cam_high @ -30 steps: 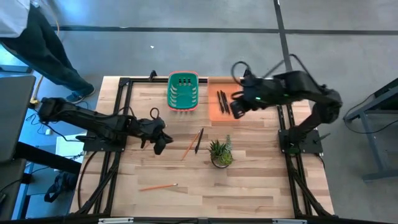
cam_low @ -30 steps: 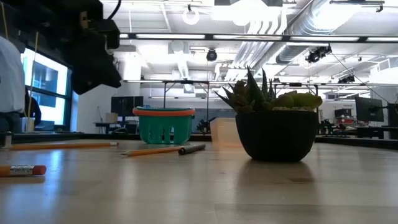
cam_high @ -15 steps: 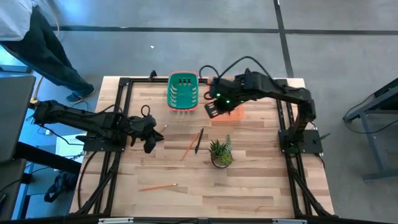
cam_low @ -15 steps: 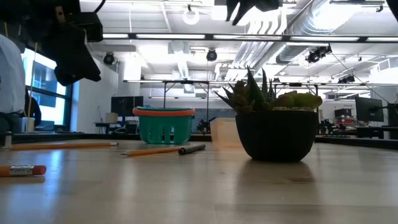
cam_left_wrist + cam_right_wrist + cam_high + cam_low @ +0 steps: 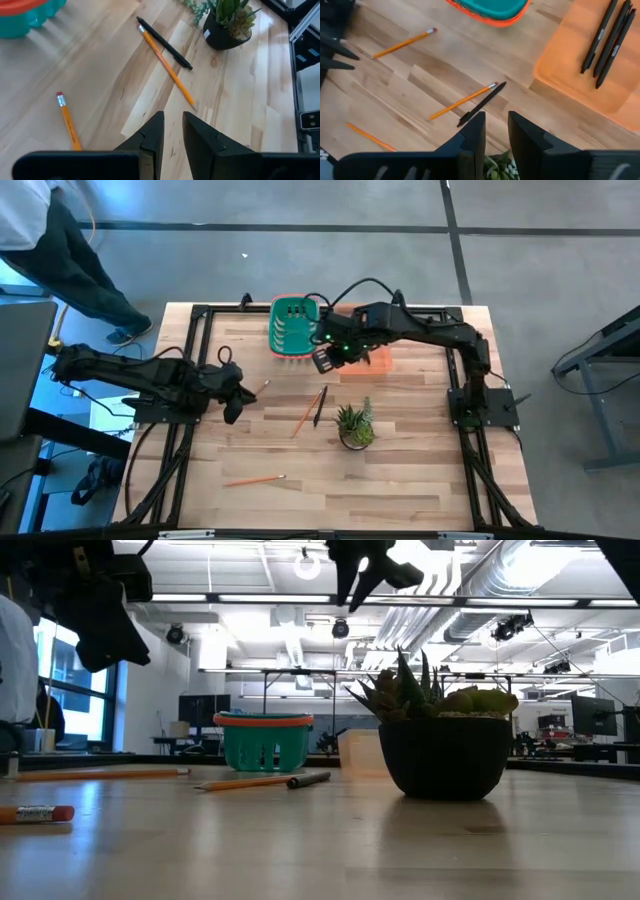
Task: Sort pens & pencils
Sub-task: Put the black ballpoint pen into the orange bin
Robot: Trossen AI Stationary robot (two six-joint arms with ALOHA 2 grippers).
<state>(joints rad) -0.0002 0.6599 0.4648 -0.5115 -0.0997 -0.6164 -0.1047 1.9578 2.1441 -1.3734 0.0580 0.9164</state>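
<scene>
One black pen point(image 5: 319, 406) lies on the table mid-way, crossing tips with an orange pencil point(image 5: 307, 413). A second pencil point(image 5: 258, 388) rests just right of my left gripper point(image 5: 232, 402), and a third point(image 5: 255, 479) lies near the near edge. Three black pens point(image 5: 607, 42) lie side by side in the orange tray point(image 5: 580, 75). My right gripper point(image 5: 322, 360) hovers between the teal basket point(image 5: 293, 327) and the tray, above the pen point(image 5: 481, 104). Both grippers are partly open and hold nothing.
A potted succulent point(image 5: 353, 427) stands right of the pen and pencil pair. The teal basket with an orange rim sits at the far edge, with the tray to its right. Bare wood stretches across the near half. A person point(image 5: 60, 240) stands beyond the far-left corner.
My right gripper has swung from above the orange tray toward the table's left, stopping near the basket's near-right corner. My left gripper has drawn back toward the left edge, away from the pen and pencil pair. Pens and pencils have stayed in place.
</scene>
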